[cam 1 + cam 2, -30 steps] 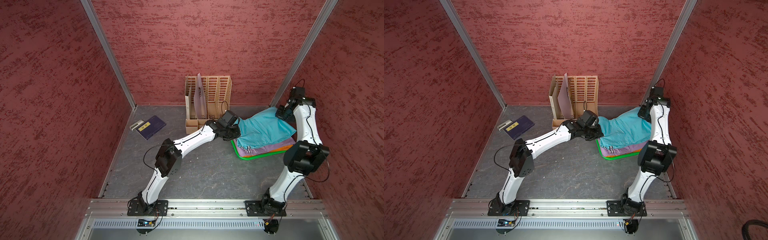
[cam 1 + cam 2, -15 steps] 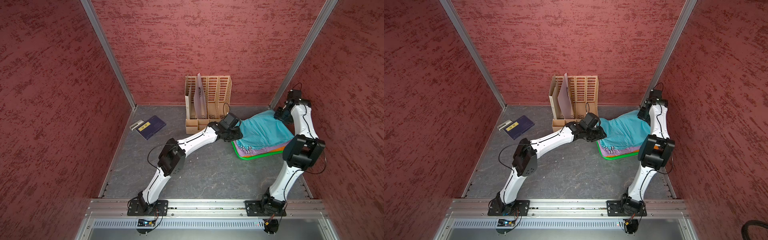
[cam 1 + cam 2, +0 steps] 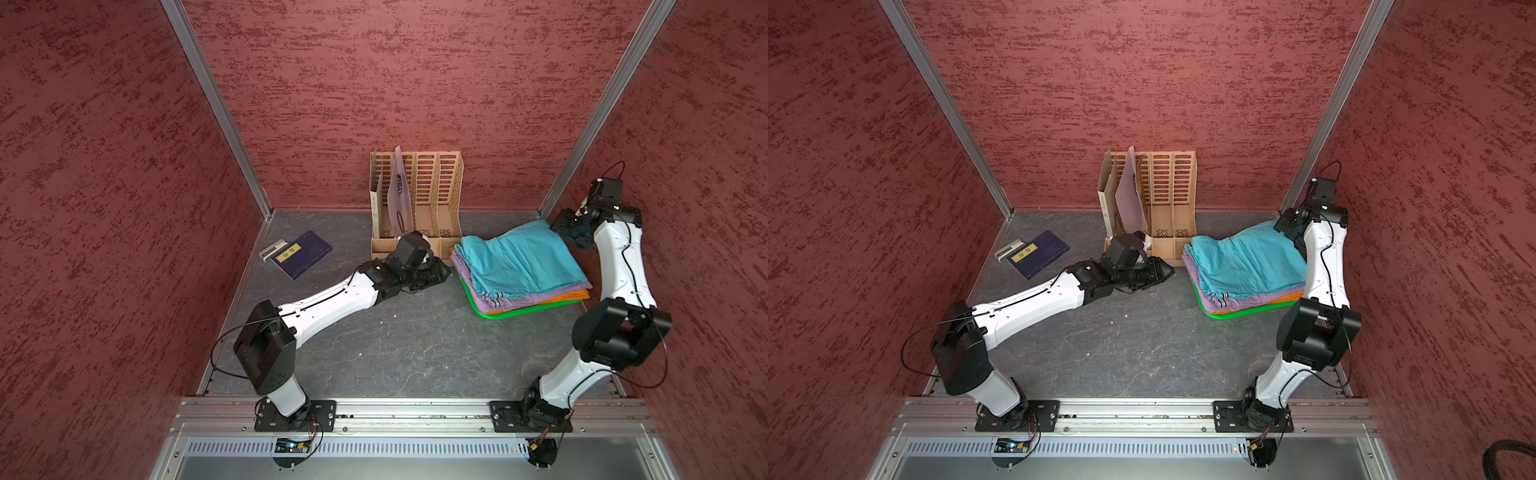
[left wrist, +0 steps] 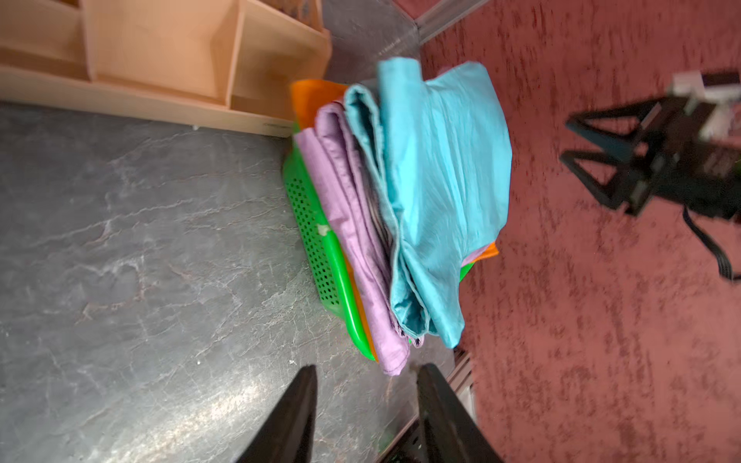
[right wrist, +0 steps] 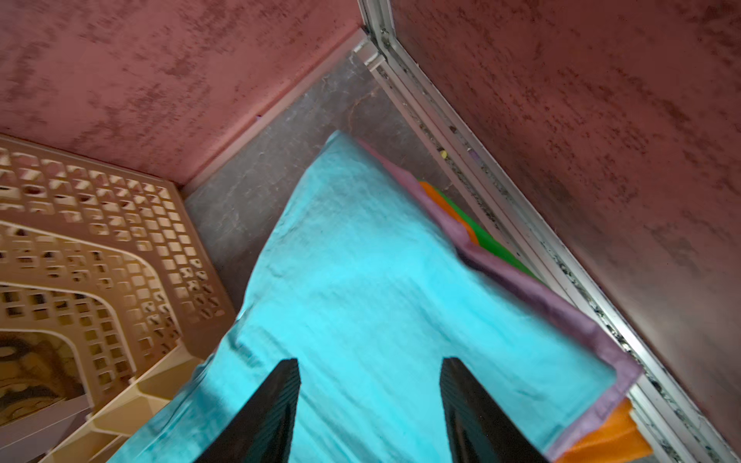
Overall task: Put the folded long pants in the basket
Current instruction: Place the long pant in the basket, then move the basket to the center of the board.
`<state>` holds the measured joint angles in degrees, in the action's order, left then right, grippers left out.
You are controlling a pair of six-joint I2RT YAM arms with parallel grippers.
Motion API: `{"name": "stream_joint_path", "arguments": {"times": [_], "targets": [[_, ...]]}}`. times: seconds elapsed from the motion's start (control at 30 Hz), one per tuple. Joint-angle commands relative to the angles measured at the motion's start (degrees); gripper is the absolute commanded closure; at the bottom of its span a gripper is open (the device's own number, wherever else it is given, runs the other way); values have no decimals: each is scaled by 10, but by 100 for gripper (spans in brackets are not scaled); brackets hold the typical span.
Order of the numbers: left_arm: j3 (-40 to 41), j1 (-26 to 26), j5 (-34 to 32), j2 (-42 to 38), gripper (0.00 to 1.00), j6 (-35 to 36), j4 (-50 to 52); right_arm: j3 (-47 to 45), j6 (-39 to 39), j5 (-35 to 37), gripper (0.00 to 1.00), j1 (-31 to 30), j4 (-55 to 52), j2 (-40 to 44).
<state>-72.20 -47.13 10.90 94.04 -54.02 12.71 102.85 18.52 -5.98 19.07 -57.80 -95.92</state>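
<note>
Grey floor (image 3: 395, 340) and rough red walls (image 3: 374, 83) made a small room; the pants (image 3: 519, 257) lay stacked in the green basket (image 3: 515, 314), blue on top. A second before, both grippers held the blue pair. Now the left gripper (image 4: 365, 371) sat beside the basket and the right gripper (image 5: 369, 360) hung over its far end, both with fingers spread and empty.

crinkled matt cloth pants (image 3: 519, 259), glossy perforated plastic basket (image 4: 320, 236), marbled grey floor (image 3: 395, 345), rough red walls (image 3: 395, 83)
</note>
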Motion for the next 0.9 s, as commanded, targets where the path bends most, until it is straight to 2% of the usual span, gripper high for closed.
{"name": "stream_joint_path", "arguments": {"times": [0.0,0.17,0.27,0.53,0.7,0.87], "targets": [[43,-1,62,54,61,-51,-115,-33,30,-35,39,-13,39,41],[33,-4,127,144,56,-84,-252,-76,40,-59,40,-27,54,79],[8,-7,136,183,56,-92,-285,-88,32,-60,40,-31,47,85],[-7,-10,144,233,56,-117,-343,-103,31,-68,40,-33,49,91],[-41,-12,150,263,56,-118,-322,-97,29,-68,40,-35,44,89],[-46,-11,150,283,66,-125,-317,-99,29,-72,41,-37,44,84]]}}
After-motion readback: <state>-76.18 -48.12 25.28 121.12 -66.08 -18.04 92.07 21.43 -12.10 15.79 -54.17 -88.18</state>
